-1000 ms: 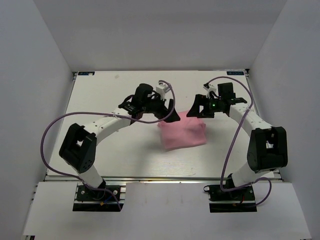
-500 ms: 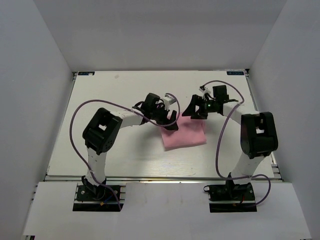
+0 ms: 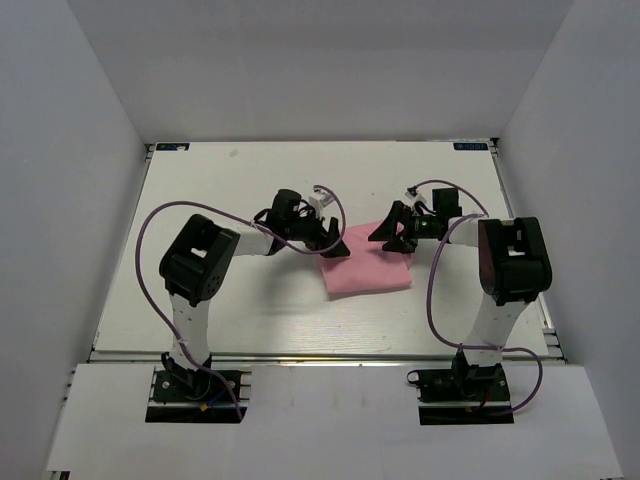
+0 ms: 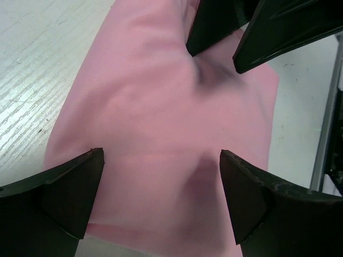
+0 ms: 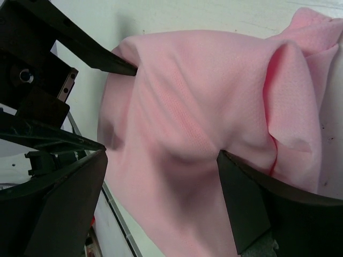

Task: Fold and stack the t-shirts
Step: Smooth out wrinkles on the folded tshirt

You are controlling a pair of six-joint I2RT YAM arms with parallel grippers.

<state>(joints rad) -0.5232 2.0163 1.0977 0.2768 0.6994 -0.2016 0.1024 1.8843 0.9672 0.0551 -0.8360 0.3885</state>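
Note:
The t-shirt [image 3: 368, 268] is a light-pink cloth folded into a small rectangle at the middle of the white table [image 3: 220, 190]. My left gripper [image 3: 335, 241] hangs low over its far left corner, jaws wide apart. In the left wrist view the pink fabric [image 4: 155, 101] fills the space between the open left gripper [image 4: 161, 156]. My right gripper [image 3: 393, 234] is open at the far right corner. In the right wrist view the right gripper [image 5: 161, 156] straddles the rumpled shirt [image 5: 203, 91], with one fingertip [image 5: 230, 166] touching a fold. Nothing is clamped.
White walls close in the table on the left, back and right. Purple cables [image 3: 150, 230] loop off both arms. A metal rail [image 4: 328, 128] runs along the table's edge. The two grippers' fingers stand close to each other above the shirt's far edge.
Both arms have drawn their elbows in and brought the grippers down and nearer, onto the shirt's far edge. The shirt lies flatter. Both grippers stayed open.

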